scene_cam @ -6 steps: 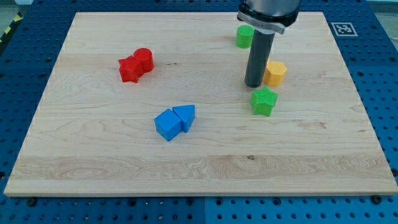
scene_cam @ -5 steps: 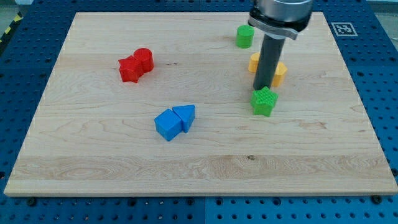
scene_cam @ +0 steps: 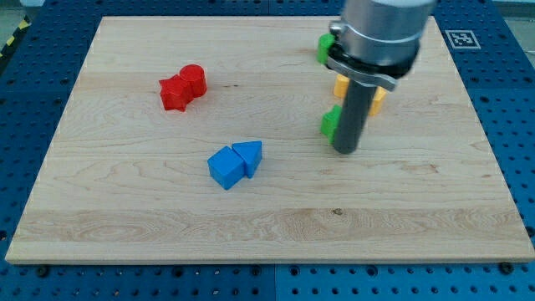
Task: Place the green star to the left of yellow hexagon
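1. One camera view takes in the whole pale wooden board point(scene_cam: 267, 209), which lies on a blue perforated table point(scene_cam: 510, 167).
2. My tip point(scene_cam: 344, 150) is the lower end of a straight dark rod that hangs from a grey cylindrical arm body; there are no jaws on it, so it neither opens nor closes and grips nothing.
3. My tip rests on the board right of centre, touching or just beside the small green star block point(scene_cam: 330, 123), which shows only as a sliver on the rod's left edge, so its shape is hard to make out.
4. The yellow hexagon block point(scene_cam: 340, 84) sits just above the green star towards the view's top, and it is largely hidden behind the rod and arm body; only a yellow edge shows on the rod's right, and the yellow on its left is another block.
5. A second green block point(scene_cam: 323, 46), its shape not clear, peeks out at the arm body's left edge near the board's top.
6. Well apart, on the view's left, a red cylinder block point(scene_cam: 193, 80) touches a red star-like block point(scene_cam: 174, 93).
7. Near the board's middle, a blue cube block point(scene_cam: 225, 167) touches a blue triangular block point(scene_cam: 249, 155) on its right.
8. A black-and-white marker tag point(scene_cam: 461, 38) sits at the board's top right corner.
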Robot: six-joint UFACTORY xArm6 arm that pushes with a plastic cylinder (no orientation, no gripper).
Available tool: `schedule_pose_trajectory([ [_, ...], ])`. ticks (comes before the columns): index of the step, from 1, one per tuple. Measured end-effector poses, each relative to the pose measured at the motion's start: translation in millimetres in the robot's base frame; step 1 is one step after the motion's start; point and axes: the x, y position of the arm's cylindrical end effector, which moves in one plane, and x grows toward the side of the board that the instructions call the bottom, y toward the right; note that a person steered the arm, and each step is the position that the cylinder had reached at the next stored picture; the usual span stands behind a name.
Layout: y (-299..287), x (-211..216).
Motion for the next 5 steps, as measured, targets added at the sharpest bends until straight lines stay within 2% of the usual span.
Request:
schedule_pose_trajectory([
  [2, -12, -39],
  [4, 9, -12],
  [5, 10, -31],
])
